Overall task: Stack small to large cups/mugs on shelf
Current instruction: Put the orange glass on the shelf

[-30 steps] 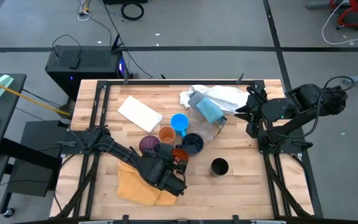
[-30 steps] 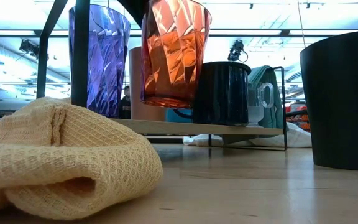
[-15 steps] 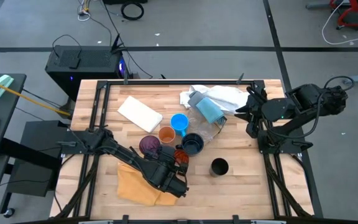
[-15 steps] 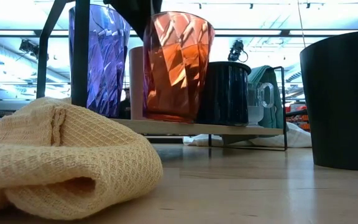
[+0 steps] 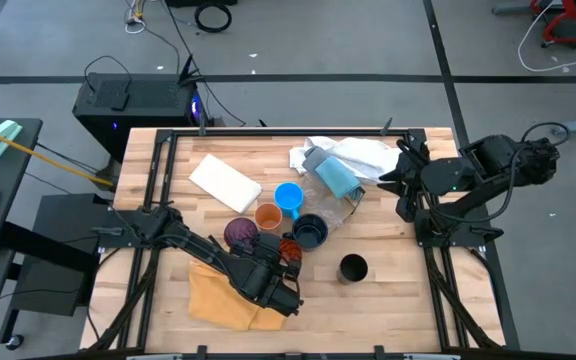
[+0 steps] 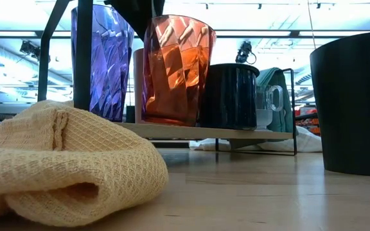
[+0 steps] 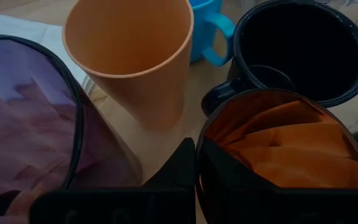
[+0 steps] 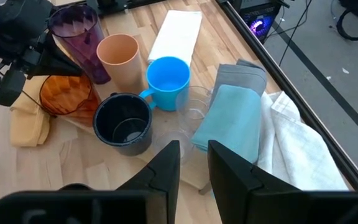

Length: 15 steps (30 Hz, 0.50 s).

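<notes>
Low over the shelf (image 6: 198,131), the left tool (image 7: 195,163) grips the red-orange tumbler (image 6: 175,67) rim.

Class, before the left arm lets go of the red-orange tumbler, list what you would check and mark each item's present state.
1. Left gripper shut on the red-orange tumbler rim: ok.
2. Tumbler upright: not ok, it tilts in the low view.
3. Tumbler base flat on the shelf: cannot tell.
4. Purple cup and dark blue mug stand apart from it: cannot tell, very close.
5. Right gripper away from the cups: ok.
</notes>
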Tool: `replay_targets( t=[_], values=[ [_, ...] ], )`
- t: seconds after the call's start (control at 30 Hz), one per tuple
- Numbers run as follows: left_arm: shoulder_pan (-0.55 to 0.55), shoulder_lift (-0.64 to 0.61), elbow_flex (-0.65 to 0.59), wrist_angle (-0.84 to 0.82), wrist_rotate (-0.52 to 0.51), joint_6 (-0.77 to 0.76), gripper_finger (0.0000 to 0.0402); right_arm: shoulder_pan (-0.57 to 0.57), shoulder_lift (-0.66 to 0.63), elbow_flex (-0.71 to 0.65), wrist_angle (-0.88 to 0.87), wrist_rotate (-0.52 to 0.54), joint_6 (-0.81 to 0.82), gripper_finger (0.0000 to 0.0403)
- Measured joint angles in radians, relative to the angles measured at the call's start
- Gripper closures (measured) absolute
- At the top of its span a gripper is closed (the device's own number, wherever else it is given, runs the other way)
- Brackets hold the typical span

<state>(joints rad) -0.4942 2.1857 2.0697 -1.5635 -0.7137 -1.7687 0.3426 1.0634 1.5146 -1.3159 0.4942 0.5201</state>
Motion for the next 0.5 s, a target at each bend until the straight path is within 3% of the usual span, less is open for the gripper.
replay_targets(
  t=[0.3,0.5],
  values=[
    [0.002,0.000,0.000,-0.001,0.006,0.003,0.0357,0.000,0.000,0.000,0.000,-0.009,0.000,0.0314],
    [0.002,0.000,0.000,-0.002,0.000,0.011,0.0375,0.000,0.000,0.000,0.000,-0.010,0.000,0.0314]
  ],
)
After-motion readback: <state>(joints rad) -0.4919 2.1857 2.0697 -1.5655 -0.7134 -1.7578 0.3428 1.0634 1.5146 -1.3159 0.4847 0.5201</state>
